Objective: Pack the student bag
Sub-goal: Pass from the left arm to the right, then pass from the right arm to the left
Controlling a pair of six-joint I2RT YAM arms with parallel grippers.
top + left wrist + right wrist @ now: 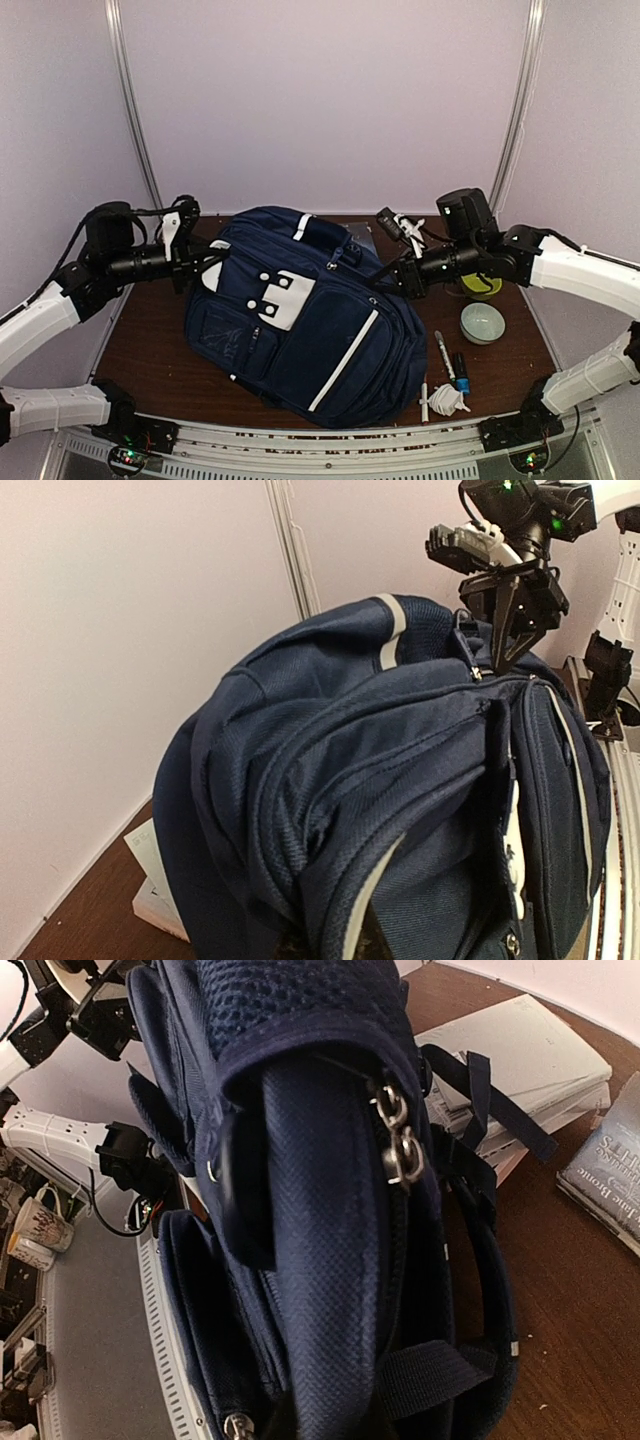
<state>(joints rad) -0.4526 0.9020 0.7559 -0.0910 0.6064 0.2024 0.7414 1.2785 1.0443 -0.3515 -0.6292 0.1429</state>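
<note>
The student bag point(300, 320) lies mid-table point(150, 360), front pocket up, between my 2 arms. My left pincer point(207, 264) is closed on the bag's upper-left edge, anchoring it. My right pincer point(505, 645) hangs over the top seam; whether it has bitten I cannot tell. The 2 zipper pulls point(398, 1142) sit together. I judge 1 should be pinched squarely, then drawn along its track against the left's tension.
</note>
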